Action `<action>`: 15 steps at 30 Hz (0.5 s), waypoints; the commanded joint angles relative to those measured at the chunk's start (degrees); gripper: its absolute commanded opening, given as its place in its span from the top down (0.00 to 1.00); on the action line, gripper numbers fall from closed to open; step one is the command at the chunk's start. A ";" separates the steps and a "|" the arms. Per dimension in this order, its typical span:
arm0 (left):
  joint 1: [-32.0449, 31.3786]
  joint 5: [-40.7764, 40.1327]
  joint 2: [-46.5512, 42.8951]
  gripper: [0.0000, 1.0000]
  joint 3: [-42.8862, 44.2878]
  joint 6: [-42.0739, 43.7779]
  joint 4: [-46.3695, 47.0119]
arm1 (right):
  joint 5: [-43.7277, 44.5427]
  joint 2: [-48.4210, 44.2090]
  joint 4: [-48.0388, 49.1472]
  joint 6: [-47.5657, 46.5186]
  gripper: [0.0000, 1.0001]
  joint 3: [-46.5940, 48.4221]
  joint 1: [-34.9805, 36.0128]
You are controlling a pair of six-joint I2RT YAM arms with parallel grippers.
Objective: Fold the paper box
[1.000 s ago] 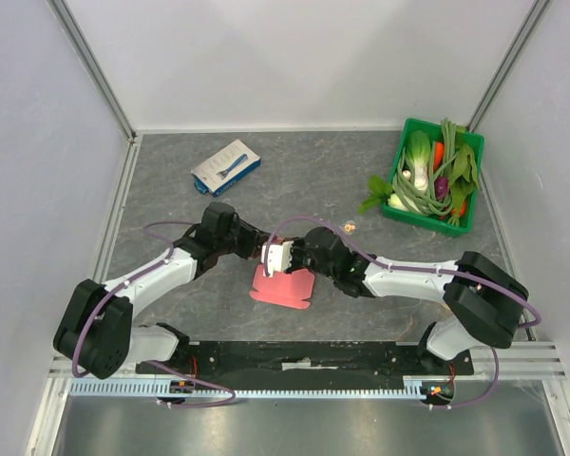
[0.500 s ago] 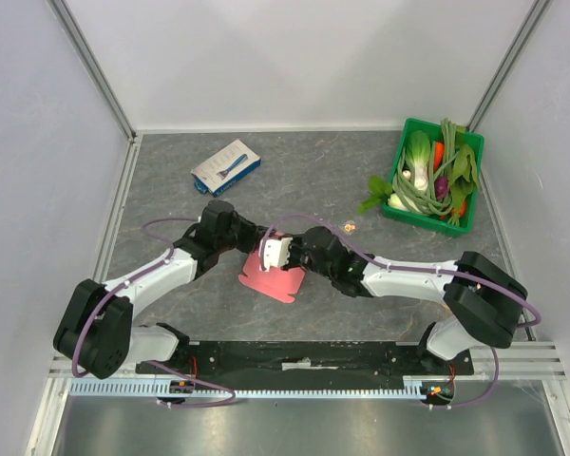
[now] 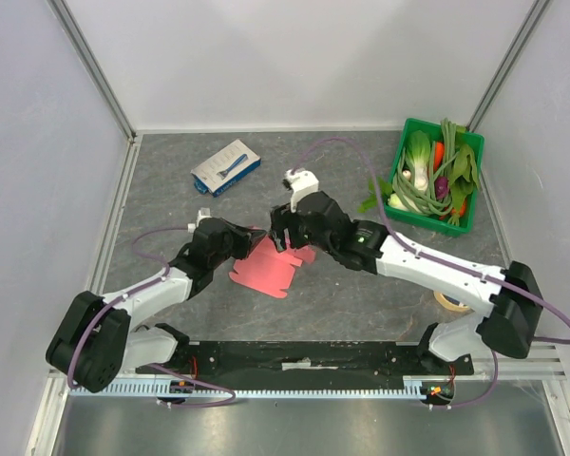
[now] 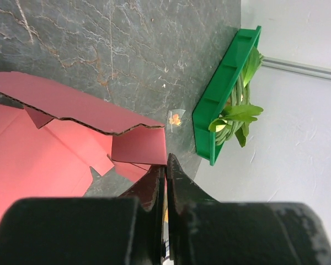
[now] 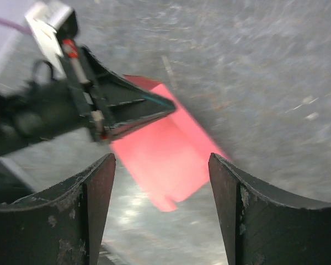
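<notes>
A: Where: thin pink-red card box blank [image 3: 266, 271] on grey marbled counter [image 3: 171, 190], mid, between both arms. One flap edge clamped in shut left tool [image 4: 165, 165], raised.

B: And right tool [image 5: 161, 160]: spread wide, hovering above blank's far side, touching nothing.

A: Best bet: hold pinch firm, lower right tool onto a crease, pin panel down, fold flap slowly. Otherwise probably slides or tears.
</notes>
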 commanded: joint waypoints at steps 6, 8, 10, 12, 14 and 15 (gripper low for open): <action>0.04 -4.42 -4.06 0.98 -6.79 2.93 14.75 | -3.26 -10.01 31.30 73.63 0.31 -26.56 -1.82; 0.04 -4.60 -4.32 0.98 -7.67 3.63 16.43 | -0.36 -9.49 38.87 79.79 0.30 -31.57 -1.73; 0.04 -4.08 -4.24 0.98 -7.85 4.25 16.96 | 0.79 -7.82 45.00 80.27 0.30 -33.09 -1.64; 0.04 -3.72 -3.54 0.98 -8.37 3.99 18.01 | 0.71 -5.46 45.66 81.84 0.30 -33.01 -1.47; 0.04 -3.11 -3.01 0.98 -9.25 3.55 20.47 | 2.45 -3.87 48.46 83.42 0.31 -34.05 -1.38; 0.04 -3.02 -2.40 0.98 -9.43 3.29 21.09 | 3.42 -2.81 49.86 85.43 0.32 -34.76 -1.29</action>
